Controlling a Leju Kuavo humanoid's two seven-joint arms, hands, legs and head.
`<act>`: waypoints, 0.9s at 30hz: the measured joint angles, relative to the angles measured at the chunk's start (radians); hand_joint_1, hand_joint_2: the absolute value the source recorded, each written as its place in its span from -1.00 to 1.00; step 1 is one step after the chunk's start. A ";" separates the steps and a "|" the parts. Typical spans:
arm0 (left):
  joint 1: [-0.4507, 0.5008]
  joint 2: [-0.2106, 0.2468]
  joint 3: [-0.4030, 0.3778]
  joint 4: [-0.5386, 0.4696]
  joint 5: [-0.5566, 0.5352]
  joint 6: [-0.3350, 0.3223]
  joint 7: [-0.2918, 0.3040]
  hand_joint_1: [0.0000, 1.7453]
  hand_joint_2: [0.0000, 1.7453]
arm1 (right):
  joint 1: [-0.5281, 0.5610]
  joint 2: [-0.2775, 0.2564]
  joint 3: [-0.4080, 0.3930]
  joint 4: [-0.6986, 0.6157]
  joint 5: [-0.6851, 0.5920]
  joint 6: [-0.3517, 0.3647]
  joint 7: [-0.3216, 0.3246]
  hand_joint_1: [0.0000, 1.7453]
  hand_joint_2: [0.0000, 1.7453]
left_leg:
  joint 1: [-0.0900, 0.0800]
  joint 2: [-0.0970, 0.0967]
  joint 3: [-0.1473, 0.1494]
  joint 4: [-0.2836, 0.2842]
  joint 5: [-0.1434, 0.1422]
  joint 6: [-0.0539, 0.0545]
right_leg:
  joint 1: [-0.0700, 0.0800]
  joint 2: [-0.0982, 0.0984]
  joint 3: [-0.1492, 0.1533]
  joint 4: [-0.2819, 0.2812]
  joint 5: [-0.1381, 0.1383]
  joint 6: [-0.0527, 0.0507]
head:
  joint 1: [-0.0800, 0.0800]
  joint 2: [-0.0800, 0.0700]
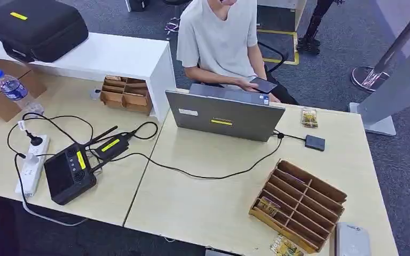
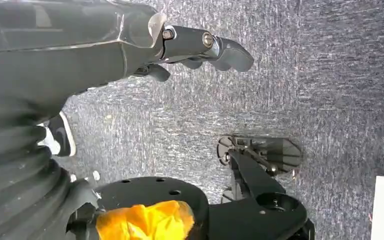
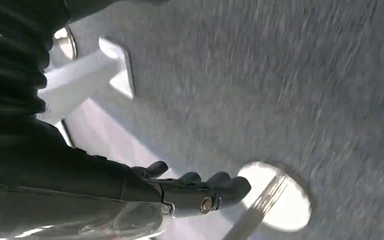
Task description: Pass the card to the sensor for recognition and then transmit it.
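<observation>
On the table's right side stands a wooden slotted card rack [image 1: 299, 205] with a patterned card [image 1: 267, 207] in one slot. Another patterned card [image 1: 285, 247] lies at the front edge beside it. A small black sensor box [image 1: 315, 142] sits near the laptop [image 1: 224, 114], joined to it by a cable. My left hand [image 2: 200, 47] hangs over grey carpet with its fingers loosely extended and holds nothing. My right hand [image 3: 195, 189] also hangs over the carpet, fingers apart and nothing in them.
A person [image 1: 219, 37] sits behind the laptop holding a phone. A black controller [image 1: 69, 173], power strip [image 1: 32, 165], cables, a water bottle [image 1: 13, 89], a second wooden rack [image 1: 125, 93] and a black case [image 1: 34, 26] are on the left. A white device [image 1: 349, 241] lies at front right.
</observation>
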 joint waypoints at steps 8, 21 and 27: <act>-0.001 -0.002 0.005 0.000 0.001 0.005 0.004 -1.00 1.00 | 0.000 0.047 0.006 0.016 0.000 0.014 0.006 -1.00 1.00 | 0.000 0.000 0.000 0.000 0.000 0.000 | 0.000 0.000 0.000 0.000 0.000 0.000 | 0.000 0.000; -0.003 -0.002 0.006 0.000 -0.005 0.030 0.016 -1.00 1.00 | -0.020 0.112 0.006 0.030 0.001 0.092 0.072 -1.00 1.00 | 0.000 0.000 0.000 0.000 0.001 -0.001 | 0.000 0.000 0.000 0.000 0.000 -0.001 | 0.000 0.000; -0.005 0.001 0.009 0.000 0.005 0.021 0.052 -1.00 1.00 | -0.026 0.173 0.037 0.042 0.000 0.096 0.186 -1.00 -1.00 | 0.001 0.000 0.000 0.000 0.001 -0.002 | 0.000 0.000 0.000 0.001 0.000 -0.002 | 0.000 0.000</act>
